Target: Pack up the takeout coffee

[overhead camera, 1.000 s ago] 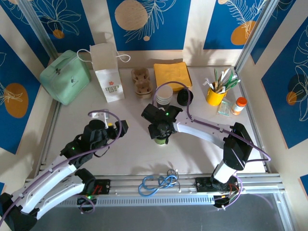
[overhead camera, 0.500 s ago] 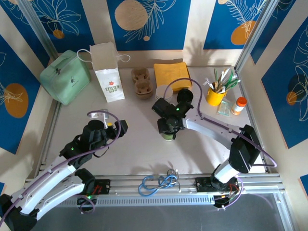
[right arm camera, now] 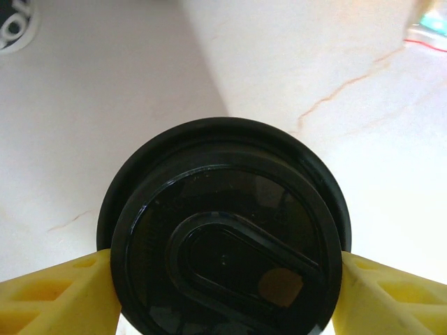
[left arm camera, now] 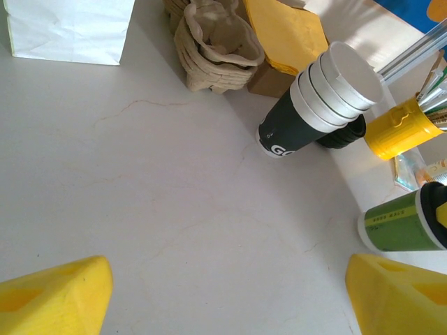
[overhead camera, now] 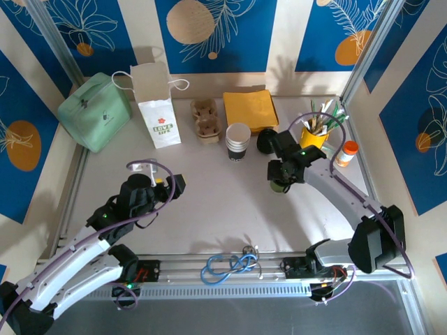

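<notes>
The takeout coffee cup [overhead camera: 281, 185], green with a black lid [right arm camera: 223, 244], is gripped at its top by my right gripper [overhead camera: 283, 176], right of the table's middle. Its yellow fingers [right arm camera: 56, 296] press both sides of the lid. The same green cup [left arm camera: 399, 227] shows at the right edge of the left wrist view. The white paper bag [overhead camera: 155, 105] stands upright and open at the back left, and the cardboard cup carrier [overhead camera: 205, 117] lies to its right. My left gripper [overhead camera: 170, 187] hovers open over bare table at the front left, with nothing between its fingers [left arm camera: 59, 293].
A stack of dark paper cups [overhead camera: 237, 142] stands in the back middle, black lids [overhead camera: 266, 142] next to it. Behind lie yellow napkins [overhead camera: 250, 108]. A yellow utensil holder [overhead camera: 312, 138] and an orange-capped bottle [overhead camera: 346, 153] stand at the right, a mint lunch bag [overhead camera: 94, 112] at the far left.
My right arm has carried the green cup from the table's middle to the right, uncovering the cup stack. The left arm has not moved.
</notes>
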`<state>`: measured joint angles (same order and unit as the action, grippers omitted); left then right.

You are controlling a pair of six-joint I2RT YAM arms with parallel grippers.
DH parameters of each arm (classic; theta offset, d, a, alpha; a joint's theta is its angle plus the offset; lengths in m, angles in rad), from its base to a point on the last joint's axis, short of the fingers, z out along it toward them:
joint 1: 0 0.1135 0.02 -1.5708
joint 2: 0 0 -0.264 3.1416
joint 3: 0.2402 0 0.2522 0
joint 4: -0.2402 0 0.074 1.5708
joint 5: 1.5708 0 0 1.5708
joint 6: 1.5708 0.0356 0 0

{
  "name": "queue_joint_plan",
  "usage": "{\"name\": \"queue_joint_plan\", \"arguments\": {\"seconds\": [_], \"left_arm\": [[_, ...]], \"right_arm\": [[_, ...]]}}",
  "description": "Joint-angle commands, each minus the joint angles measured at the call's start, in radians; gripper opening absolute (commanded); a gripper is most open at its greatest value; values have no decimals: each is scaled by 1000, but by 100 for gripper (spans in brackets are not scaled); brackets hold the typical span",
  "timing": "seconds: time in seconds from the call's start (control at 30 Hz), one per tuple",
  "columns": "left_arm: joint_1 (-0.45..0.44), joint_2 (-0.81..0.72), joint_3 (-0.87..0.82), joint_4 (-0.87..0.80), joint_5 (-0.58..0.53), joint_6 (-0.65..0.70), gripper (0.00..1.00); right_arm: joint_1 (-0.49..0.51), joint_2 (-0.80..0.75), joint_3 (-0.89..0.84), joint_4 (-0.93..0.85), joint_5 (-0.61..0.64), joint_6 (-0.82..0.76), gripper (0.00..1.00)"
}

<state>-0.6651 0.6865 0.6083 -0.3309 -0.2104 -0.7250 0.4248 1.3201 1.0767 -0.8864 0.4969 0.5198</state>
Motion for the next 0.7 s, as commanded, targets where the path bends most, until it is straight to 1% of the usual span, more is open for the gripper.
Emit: {"name": "queue_joint_plan", "arguments": {"seconds": [0.0, 0.23, 0.57, 0.67], "left_arm": [[12, -2, -7, 9, 17, 2, 86], [13, -5, -16, 13, 23, -5, 86], [15, -2, -19, 20, 25, 5, 86], [17, -4, -17, 18, 25, 7, 86]], "right_arm": [[-52, -29, -3, 51, -23, -31, 71], [-220, 64, 72, 27, -44, -31, 71], [-365, 153, 165, 22, -17, -58, 71], [-407, 177, 182, 26, -72, -77, 71]]}}
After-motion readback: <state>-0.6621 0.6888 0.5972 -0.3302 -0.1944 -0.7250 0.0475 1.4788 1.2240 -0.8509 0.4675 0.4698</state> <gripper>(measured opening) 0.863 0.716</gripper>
